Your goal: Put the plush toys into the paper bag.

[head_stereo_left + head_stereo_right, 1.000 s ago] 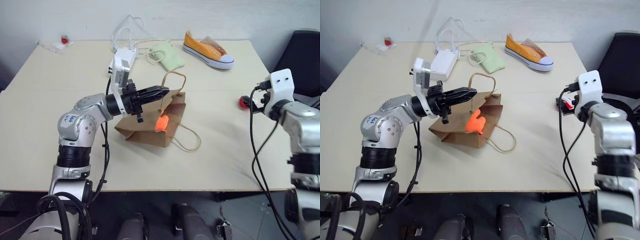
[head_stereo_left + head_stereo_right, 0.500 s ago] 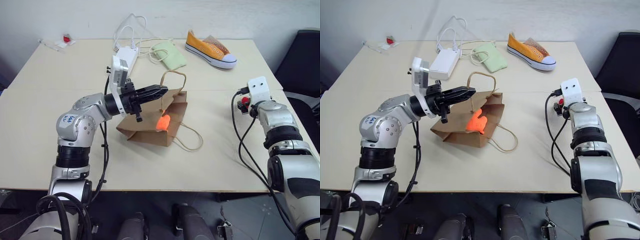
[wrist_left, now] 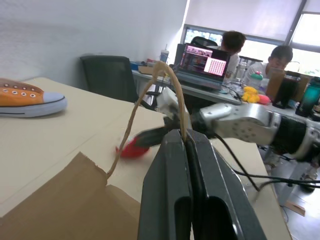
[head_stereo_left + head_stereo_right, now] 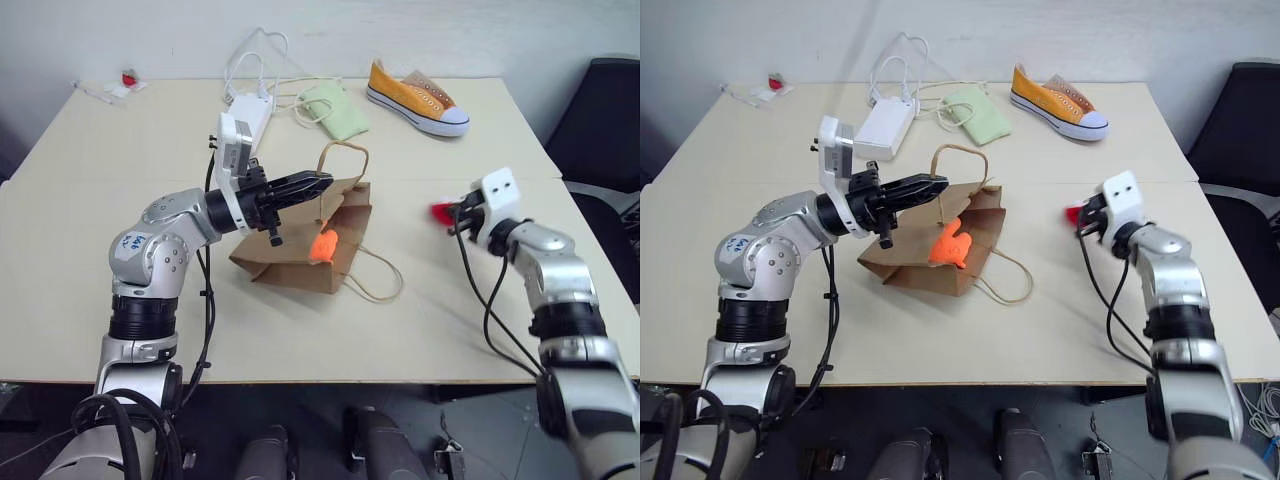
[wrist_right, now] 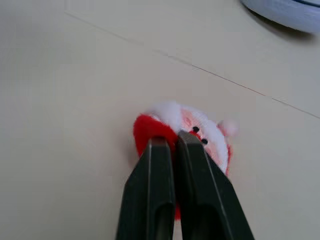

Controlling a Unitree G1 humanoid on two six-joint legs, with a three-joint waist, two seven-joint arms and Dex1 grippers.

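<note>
From the left eye view I see the brown kraft paper bag (image 4: 305, 245) lying at centre frame on the pale beige surface (image 4: 120, 290), its mouth propped up toward the top. My left gripper (image 4: 322, 183) comes in from the left, its fingers pressed together on the bag's thin beige twine loop handle (image 4: 343, 165), holding it raised. The bright orange blobby plush toy (image 4: 324, 245) sits at the bag's mouth; I judge it in or nearly in, though I cannot tell how deep. At right of centre my right gripper (image 4: 452, 215) has the small round red-and-white plush toy (image 4: 441, 212) at its tip, well apart from the bag.

In the right eye view, the orange canvas sneaker with white sole (image 4: 1057, 104) and the pale green cloth pouch (image 4: 976, 113) lie along the top of the frame, away from the work.

The left wrist view shows the two black fingers clamped tight around the twine loop, with brown paper at lower left and the red toy at mid frame beyond.

The right wrist view shows my right fingers nearly closed, over the middle of that toy just below centre frame.

By my reckoning, one toy is about done; the red one is gripped and must yet be carried over and dropped into the held-open bag.
</note>
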